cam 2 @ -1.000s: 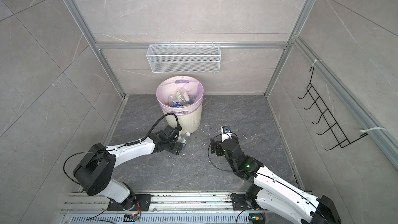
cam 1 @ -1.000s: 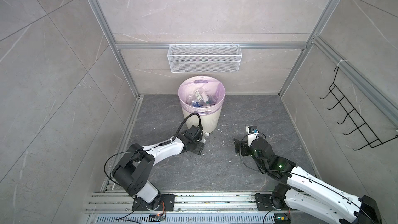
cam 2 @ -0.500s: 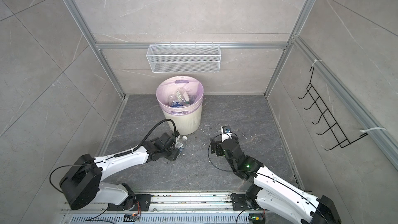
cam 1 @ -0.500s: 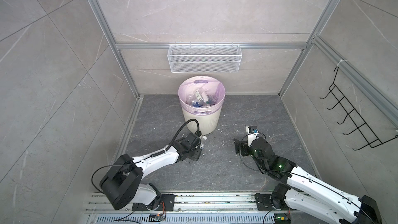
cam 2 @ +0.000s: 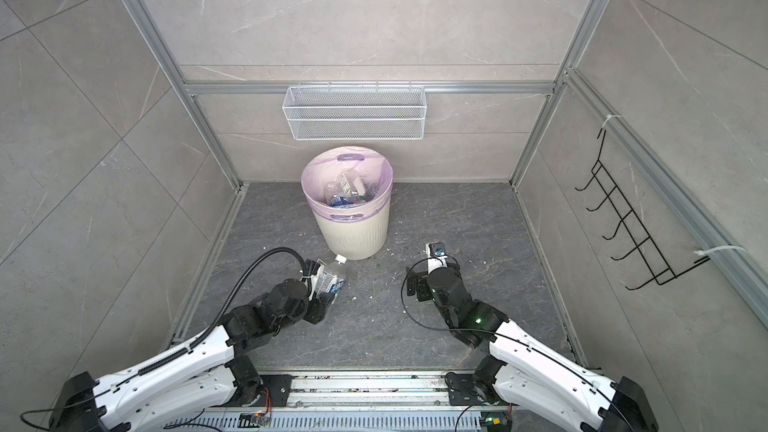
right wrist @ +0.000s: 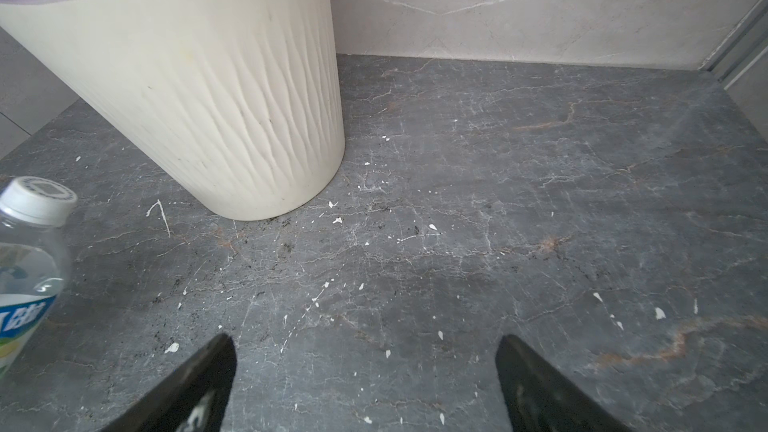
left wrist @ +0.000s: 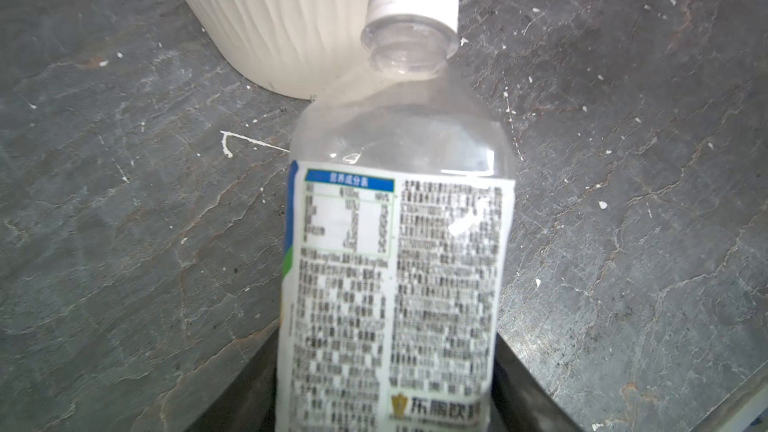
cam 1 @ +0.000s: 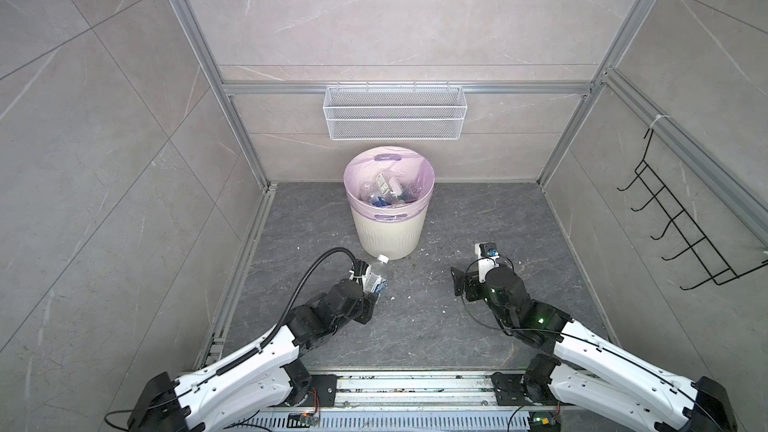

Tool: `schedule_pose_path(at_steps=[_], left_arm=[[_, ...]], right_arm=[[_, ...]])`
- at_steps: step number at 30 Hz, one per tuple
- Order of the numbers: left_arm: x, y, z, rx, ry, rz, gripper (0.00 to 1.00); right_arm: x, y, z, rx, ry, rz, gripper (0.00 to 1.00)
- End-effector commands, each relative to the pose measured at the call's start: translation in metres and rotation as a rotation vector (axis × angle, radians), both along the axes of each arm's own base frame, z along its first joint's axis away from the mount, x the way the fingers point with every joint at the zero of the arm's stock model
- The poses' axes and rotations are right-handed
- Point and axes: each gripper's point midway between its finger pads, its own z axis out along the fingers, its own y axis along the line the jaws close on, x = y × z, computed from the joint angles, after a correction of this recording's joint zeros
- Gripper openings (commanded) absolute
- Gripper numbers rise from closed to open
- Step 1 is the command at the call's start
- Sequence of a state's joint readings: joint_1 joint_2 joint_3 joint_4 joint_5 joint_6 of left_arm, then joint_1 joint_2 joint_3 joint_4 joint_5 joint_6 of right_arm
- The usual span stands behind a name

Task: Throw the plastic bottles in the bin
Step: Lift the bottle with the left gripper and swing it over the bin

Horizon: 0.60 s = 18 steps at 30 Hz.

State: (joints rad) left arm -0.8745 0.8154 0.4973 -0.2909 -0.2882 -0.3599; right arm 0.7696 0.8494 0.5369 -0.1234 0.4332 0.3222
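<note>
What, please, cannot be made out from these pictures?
Bottle base: cut off by the left wrist view's lower edge; hidden by the left arm in both top views.
Label print: blurred in the left wrist view.
Left fingers: mostly behind the bottle there.
Bottles heaped in the bin: too small and overlapped to count in both top views.
Right fingers: cut off by the right wrist view's lower edge.

A mock-bathroom test booth: stone-look tile panels point(cam 1: 374, 14) in aluminium framing point(cam 1: 395, 88), wire basket point(cam 1: 395, 120), wall hook rack point(cam 1: 681, 210).

Top views overhead, wrist views low, sharing bin point(cam 1: 388, 234)
</note>
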Motion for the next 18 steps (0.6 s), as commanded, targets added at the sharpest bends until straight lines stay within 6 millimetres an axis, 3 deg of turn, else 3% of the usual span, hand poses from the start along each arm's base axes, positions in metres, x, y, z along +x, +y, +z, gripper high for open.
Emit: schedule_pose_path(at_steps=[1,18], left_arm=[[0.007,0.007,0.026,-0.074,-0.096,0.067,0.57],[-0.001,0.025,0.092,-0.212,-0.281,0.069,0.59]], right_arm=[[0.004,-0.001,0.010,0.010,-0.009,-0.019,1.00],[0.004,0.000,0.010,0.011,-0.008,-0.017,1.00]])
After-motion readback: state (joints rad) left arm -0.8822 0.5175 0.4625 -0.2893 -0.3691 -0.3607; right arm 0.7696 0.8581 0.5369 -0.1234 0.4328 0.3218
